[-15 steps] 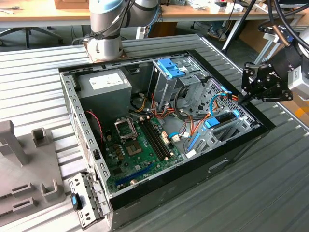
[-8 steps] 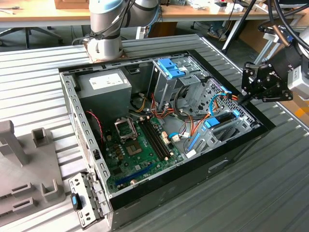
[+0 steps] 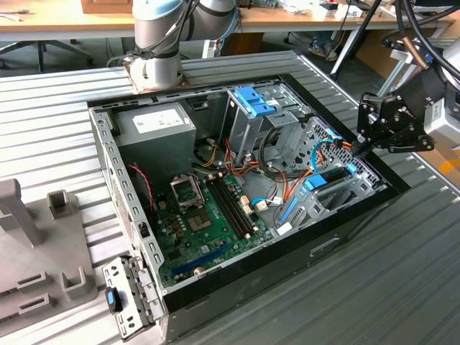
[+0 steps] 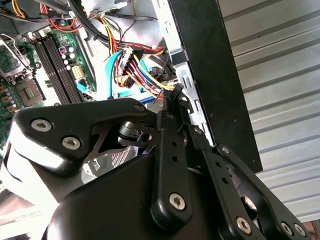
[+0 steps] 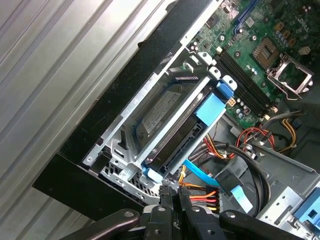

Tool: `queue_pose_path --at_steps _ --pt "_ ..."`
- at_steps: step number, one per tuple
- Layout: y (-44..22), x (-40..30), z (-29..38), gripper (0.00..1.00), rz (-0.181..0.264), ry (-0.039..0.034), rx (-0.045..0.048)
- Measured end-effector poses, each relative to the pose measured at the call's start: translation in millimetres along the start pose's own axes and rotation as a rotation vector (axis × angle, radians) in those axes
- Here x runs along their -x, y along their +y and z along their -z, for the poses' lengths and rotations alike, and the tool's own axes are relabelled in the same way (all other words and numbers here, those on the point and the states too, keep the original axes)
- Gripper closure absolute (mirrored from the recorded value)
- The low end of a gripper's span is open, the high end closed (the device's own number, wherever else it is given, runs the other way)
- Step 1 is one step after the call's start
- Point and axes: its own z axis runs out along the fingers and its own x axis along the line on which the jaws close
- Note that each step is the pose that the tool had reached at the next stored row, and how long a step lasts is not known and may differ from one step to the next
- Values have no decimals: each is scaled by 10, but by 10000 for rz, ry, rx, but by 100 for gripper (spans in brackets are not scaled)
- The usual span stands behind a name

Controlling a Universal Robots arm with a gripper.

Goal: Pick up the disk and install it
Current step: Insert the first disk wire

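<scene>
Disk (image 5: pixel 165 112) sits flat in its metal bay (image 5: pixel 125 145) at the corner of the open computer case (image 3: pixel 359 215), label up, with its blue carrier frame along the edges. The gripper (image 5: pixel 172 194) hangs just beside the bay's end with its fingers (image 5: pixel 184 210) drawn together and something thin between them. Whether the tips touch the carrier cannot be told. A bundle of orange, red and yellow cables (image 5: pixel 200 196) crowds that end, and one flat blue cable (image 5: pixel 222 182) crosses close by. Farther inside the case stand one motherboard (image 3: pixel 208 223), one power-supply box (image 3: pixel 154 126) and one tall grey cage (image 3: pixel 248 118) with a blue latch. One loose bracket (image 3: pixel 126 298) lies on the ribbed table (image 3: pixel 402 287) outside the case.
</scene>
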Motion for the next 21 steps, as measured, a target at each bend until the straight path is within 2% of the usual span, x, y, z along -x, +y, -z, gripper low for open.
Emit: queue_pose_path --at_steps 4,11,16,17,19,21 --pt "1 0 -1 83 -34 6 -8" --pt "2 0 -3 83 -648 124 -127" --pt "2 0 -5 83 -1330 254 -260" --pt "10 6 -5 83 -1426 273 -278" --pt "74 57 -8 83 -1443 279 -288" --pt "94 73 -9 83 -1478 287 -295"
